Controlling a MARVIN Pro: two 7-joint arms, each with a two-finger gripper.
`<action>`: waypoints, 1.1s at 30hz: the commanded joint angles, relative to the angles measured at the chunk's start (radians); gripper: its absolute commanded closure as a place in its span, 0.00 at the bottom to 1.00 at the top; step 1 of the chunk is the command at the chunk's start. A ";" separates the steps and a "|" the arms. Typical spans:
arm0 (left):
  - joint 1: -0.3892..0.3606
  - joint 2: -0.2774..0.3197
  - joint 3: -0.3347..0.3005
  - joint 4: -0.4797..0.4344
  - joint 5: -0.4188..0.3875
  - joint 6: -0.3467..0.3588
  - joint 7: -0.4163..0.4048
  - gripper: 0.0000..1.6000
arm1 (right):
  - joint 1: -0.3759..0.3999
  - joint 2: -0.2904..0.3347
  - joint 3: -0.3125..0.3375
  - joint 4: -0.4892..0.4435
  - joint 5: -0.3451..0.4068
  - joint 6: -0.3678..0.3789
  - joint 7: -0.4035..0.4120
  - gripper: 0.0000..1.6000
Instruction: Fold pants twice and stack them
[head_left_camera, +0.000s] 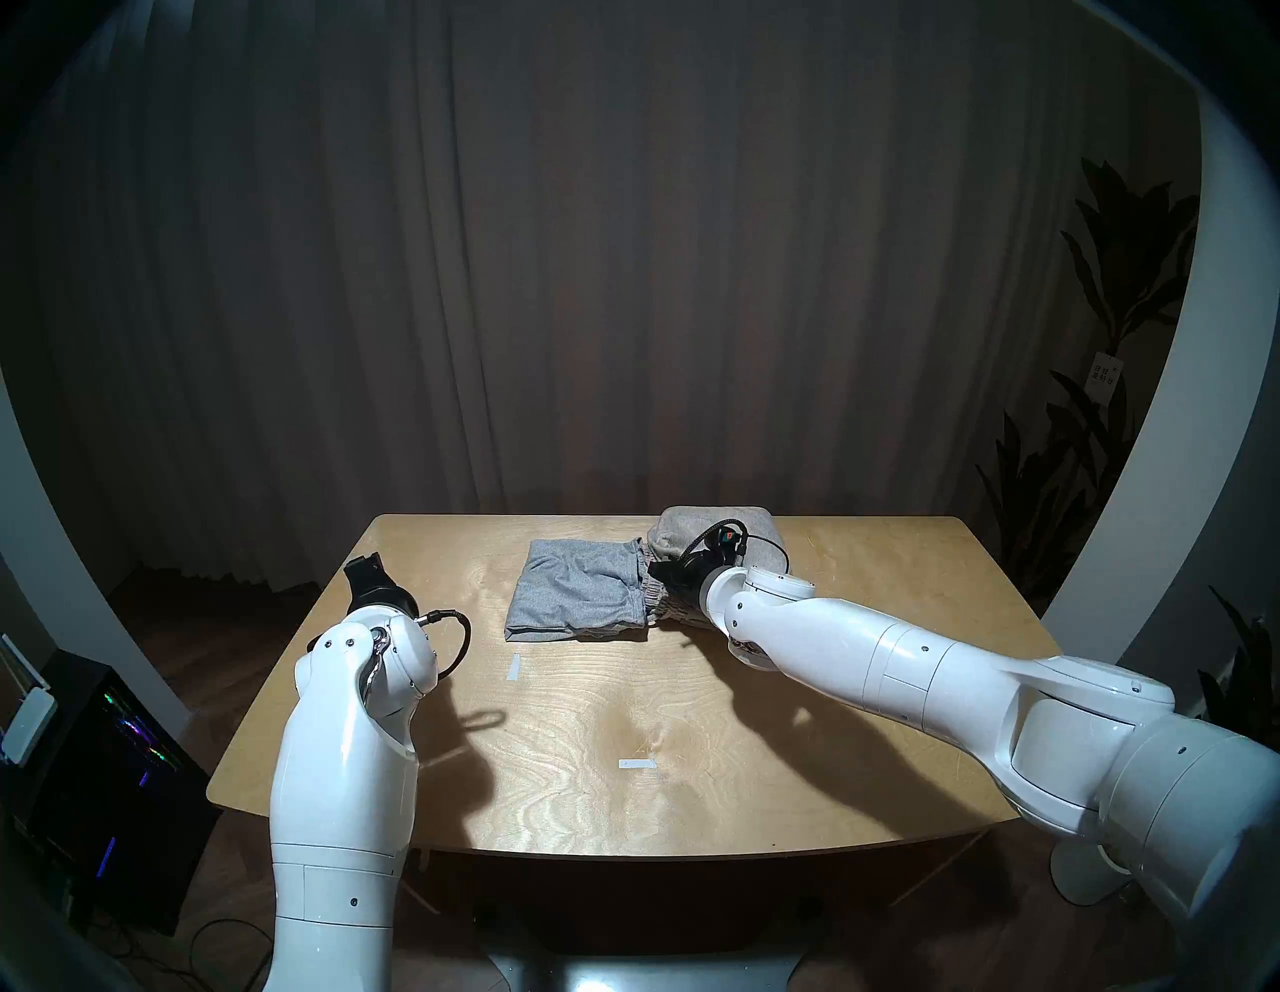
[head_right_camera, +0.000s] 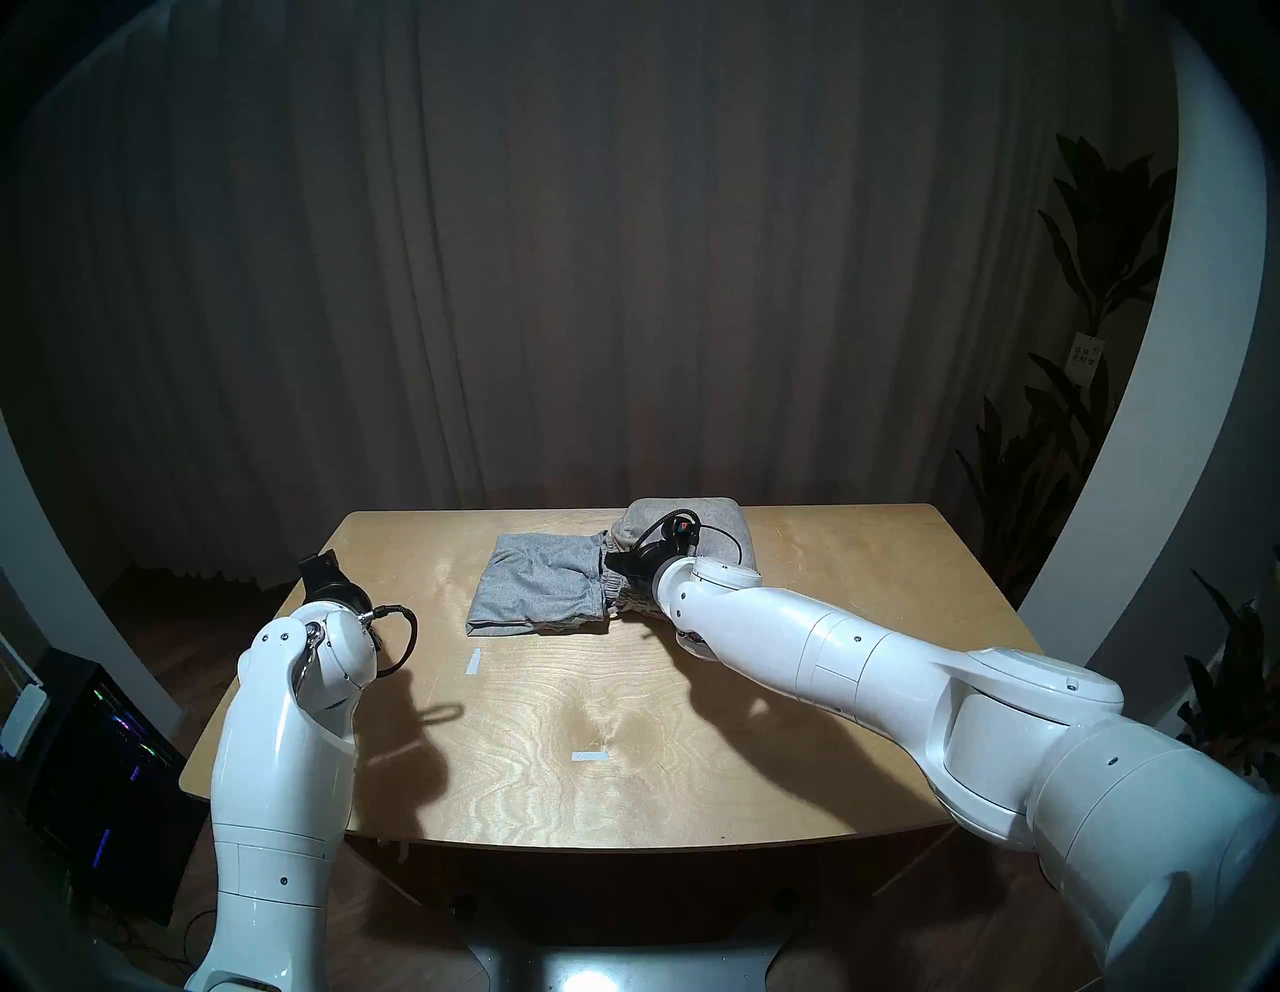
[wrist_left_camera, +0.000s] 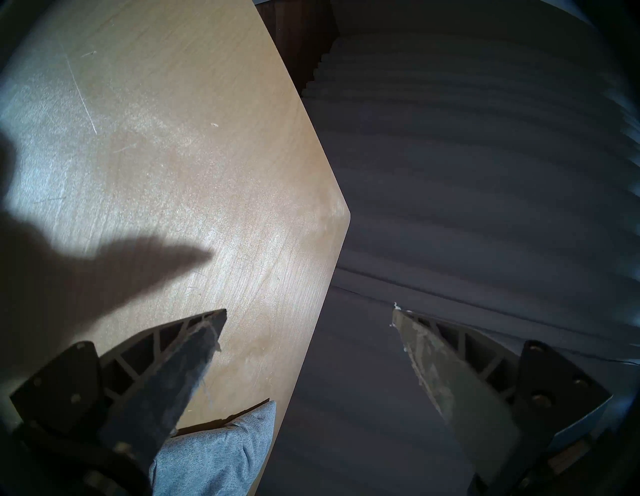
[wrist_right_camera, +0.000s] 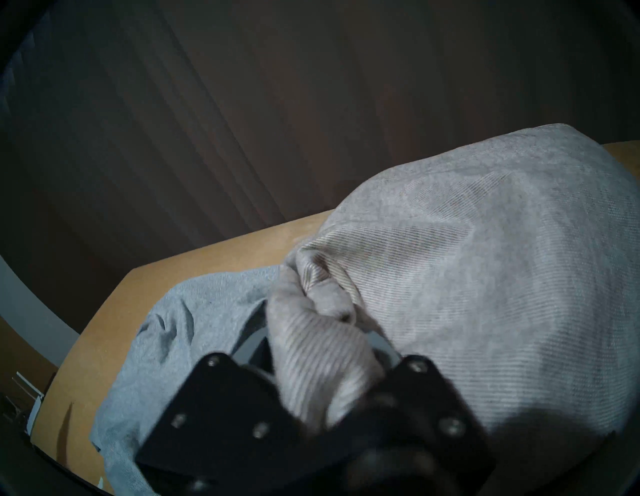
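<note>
On the far half of the wooden table (head_left_camera: 831, 693) lie two pairs of knit pants. The light grey pants (head_left_camera: 578, 589) rest folded into a rough rectangle, flat on the wood near the middle of the far side, with their gathered waistband turned toward the robot's right. Just beside them, on the right and closer to the back edge, the beige-grey pants (head_left_camera: 720, 530) sit in a thicker, rounded bundle; the two garments touch where their bunched edges meet. The right gripper (head_left_camera: 661, 575) reaches in low over that meeting point, and in the right wrist view a ribbed fold of the beige-grey pants (wrist_right_camera: 485, 277) is pinched between its fingers (wrist_right_camera: 252, 346), the jaws drawn nearly together on the cloth while the rest of the bundle bulges up behind. The light grey pants (wrist_right_camera: 166, 329) show to the left of that pinch, wrinkled and lying on the table. The left gripper (head_left_camera: 363, 564) hangs over the table's left edge, well apart from both garments, its jaws spread wide with nothing between them; in the left wrist view one finger (wrist_left_camera: 194, 350) is above the wood and the other against the dark curtain beyond the edge. Two short strips of pale tape (head_left_camera: 636, 764) lie on the bare wood nearer the robot, and a dark curtain (head_left_camera: 623, 277) hangs behind the table.
</note>
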 joint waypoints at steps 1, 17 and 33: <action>-0.017 -0.002 0.006 -0.015 0.007 -0.005 -0.014 0.00 | -0.006 0.003 -0.001 -0.026 -0.009 -0.024 -0.010 0.00; -0.044 0.000 0.060 -0.002 0.013 0.008 -0.018 0.00 | -0.091 0.173 0.035 -0.292 0.021 -0.102 -0.012 0.00; -0.035 0.001 0.073 -0.028 0.015 0.011 -0.019 0.00 | -0.081 0.193 0.029 -0.369 -0.060 -0.160 0.004 0.00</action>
